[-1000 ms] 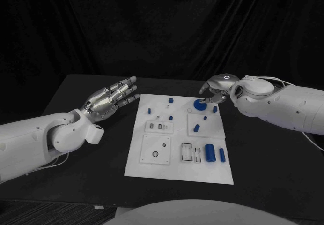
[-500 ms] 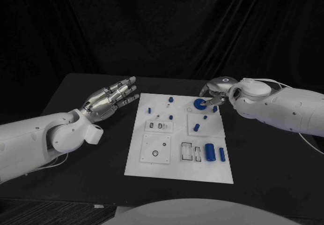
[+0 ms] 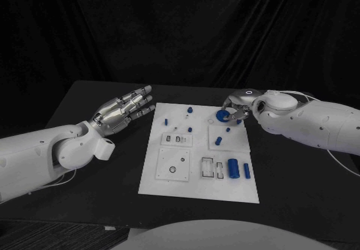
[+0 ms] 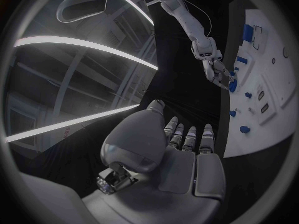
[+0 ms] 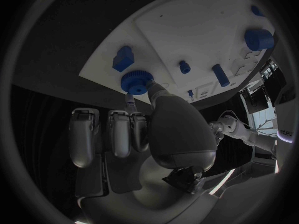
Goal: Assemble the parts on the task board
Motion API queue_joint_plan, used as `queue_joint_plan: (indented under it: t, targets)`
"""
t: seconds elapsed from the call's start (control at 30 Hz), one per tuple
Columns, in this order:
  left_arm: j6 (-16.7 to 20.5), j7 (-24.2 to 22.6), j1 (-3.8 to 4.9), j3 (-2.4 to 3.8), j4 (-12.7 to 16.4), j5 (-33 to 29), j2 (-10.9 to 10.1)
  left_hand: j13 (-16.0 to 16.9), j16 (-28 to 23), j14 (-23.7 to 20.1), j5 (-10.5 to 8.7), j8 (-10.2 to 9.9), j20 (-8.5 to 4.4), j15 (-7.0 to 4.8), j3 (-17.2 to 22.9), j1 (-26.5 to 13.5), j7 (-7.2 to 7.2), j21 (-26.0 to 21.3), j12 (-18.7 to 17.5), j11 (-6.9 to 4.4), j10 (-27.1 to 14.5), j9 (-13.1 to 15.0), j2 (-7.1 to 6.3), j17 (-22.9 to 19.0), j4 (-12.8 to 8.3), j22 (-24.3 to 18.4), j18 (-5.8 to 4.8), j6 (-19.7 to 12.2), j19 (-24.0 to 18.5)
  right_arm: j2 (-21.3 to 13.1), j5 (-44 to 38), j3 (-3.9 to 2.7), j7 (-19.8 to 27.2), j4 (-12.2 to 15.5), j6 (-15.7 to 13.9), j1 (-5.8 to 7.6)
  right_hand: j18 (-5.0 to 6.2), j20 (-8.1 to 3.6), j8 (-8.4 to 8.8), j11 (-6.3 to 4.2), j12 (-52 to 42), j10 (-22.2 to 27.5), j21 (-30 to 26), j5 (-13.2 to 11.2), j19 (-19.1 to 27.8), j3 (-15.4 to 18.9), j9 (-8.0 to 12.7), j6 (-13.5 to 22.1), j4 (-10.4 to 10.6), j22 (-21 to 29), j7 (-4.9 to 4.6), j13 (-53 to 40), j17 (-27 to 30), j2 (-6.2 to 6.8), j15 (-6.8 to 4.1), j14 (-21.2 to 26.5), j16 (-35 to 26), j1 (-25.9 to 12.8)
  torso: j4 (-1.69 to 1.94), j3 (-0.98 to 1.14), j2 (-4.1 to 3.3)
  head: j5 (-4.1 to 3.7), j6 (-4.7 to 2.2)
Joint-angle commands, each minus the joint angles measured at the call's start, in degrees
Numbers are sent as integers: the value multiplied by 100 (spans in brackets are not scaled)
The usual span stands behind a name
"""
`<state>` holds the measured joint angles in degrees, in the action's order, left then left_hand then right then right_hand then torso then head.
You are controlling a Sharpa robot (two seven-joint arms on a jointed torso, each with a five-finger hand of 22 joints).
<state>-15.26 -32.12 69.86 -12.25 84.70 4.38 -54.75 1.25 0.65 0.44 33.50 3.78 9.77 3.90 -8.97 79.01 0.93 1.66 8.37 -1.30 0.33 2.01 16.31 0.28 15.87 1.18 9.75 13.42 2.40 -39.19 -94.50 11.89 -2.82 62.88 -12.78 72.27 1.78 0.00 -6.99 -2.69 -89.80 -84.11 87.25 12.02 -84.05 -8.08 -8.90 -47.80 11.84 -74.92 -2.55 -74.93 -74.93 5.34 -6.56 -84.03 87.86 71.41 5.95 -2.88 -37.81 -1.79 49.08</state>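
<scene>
The white task board [image 3: 196, 179] lies in the middle of the table. A round blue gear-like part [image 3: 222, 115] sits near the board's far right corner. My right hand [image 3: 237, 105] pinches this part [image 5: 136, 80] between thumb and a fingertip, the other fingers curled in. My left hand [image 3: 124, 108] hovers left of the board's far corner, fingers straight and apart, holding nothing. Its little-finger edge faces the board [image 4: 258, 119] in the left wrist view, where the right hand [image 4: 217, 70] is also seen at the gear [image 4: 232, 86].
Other blue parts stand on the board: small pegs [image 3: 190, 110] at the far end, a short bar [image 3: 218, 140] in the middle, two cylinders [image 3: 233, 169] near the right edge. A small blue block [image 5: 122, 58] lies next to the gear. Black table [image 3: 90, 177] surrounds the board.
My right hand has sunk a little and closed in on the blue gear part, with its arm shifting left. The gear and my left hand have stayed put.
</scene>
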Motion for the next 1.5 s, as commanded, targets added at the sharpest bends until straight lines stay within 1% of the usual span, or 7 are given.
queue_joint_plan:
  t: [0.03, 0.23, 0.4, 0.5, 0.77, 1.2, 1.5]
  targets:
    - [-113, -36, -13, 6, 7, -1, 6, 7, 27, -13, 30, 22, 34, 35, 54, 60, 5, 24, 32, 34, 2, 8, 1, 4, -2, 9, 24, 32, -12, 14, -2, 0, -132, -31, 101, -28, -59, -2, -70, 55, -20, -589, -11, 222, -342, -14, -66, -63, -81, -1139, -23, -1507, -1157, -20, 6, -518, -34, 81, 2, 4, 5, -7, 14]
    - [-128, -29, -18, 6, 8, -1, 6, 6, 29, -12, 49, 32, 41, 41, 75, 83, 22, 28, 31, 45, 2, 9, -7, 5, -22, 10, 23, 41, -7, 40, -2, 0, -150, -60, 180, -72, -64, 10, -205, 76, -20, -589, -1, 795, -353, -82, -201, -69, -229, -1161, -47, -1507, -1167, -59, 16, -522, -26, 170, 6, 2, 5, -3, 30]
    - [-138, -19, -21, 6, 11, -1, -1, 6, 29, -12, 61, 35, 43, 44, 86, 94, 27, 29, 29, 49, 1, 10, -10, 5, -32, 11, 23, 42, -5, 45, -2, 0, -97, -81, 180, -95, -57, 21, -504, 99, -20, -589, -20, 1952, -341, -343, -416, -196, -491, -1152, -83, -1507, -1150, -98, 38, -518, -38, 368, 2, 0, 0, 2, 35]
    - [-142, -15, -22, 6, 9, 0, -3, 6, 29, -12, 69, 37, 45, 45, 91, 99, 29, 29, 28, 51, 1, 10, -12, 5, -37, 11, 23, 45, -4, 42, -2, 0, -38, -79, 128, -99, -55, 31, -705, 110, -20, -589, -28, 2263, -336, -456, -560, -251, -592, -1149, -81, -1507, -1143, -115, 42, -516, -44, 394, 3, 0, 0, -2, 43]
    - [-159, -12, -25, 6, 6, 0, 3, 6, 30, -11, 91, 39, 49, 50, 108, 116, 32, 31, 25, 54, 1, 9, -14, 6, -53, 11, 23, 39, -1, 31, -2, -1, 60, 27, -1, -97, -51, 45, -955, 134, -20, -589, -45, 2394, -326, -567, -753, -241, -712, -1139, -91, -1507, -1133, -129, 56, -514, -51, 404, 3, 2, -2, 10, 39]
    - [-165, 6, -27, 6, -4, 0, 7, 6, 36, -9, 121, 42, 57, 62, 130, 138, 33, 36, 26, 57, 1, 7, -23, 8, -79, 14, 22, 29, 7, 60, -2, -2, 127, 475, -126, 139, -55, 73, -1179, 165, -20, -589, -38, 2041, -339, -581, -940, -144, -723, -1159, -104, -1507, -1129, -117, 84, -514, -52, 255, 4, -1, 0, 22, 43]
    - [-190, 30, -27, 6, -14, 0, 31, 7, 39, -7, 146, 43, 65, 74, 151, 156, 31, 40, 28, 56, 1, 7, -27, 9, -102, 16, 20, 22, 13, 486, -2, -3, 314, 340, -133, 250, -59, 76, -1215, 170, -20, -589, -28, 1974, -348, -579, -968, -137, -724, -1171, -108, -1507, -1127, -110, 86, -515, -53, 227, 6, -2, 0, 27, 52]
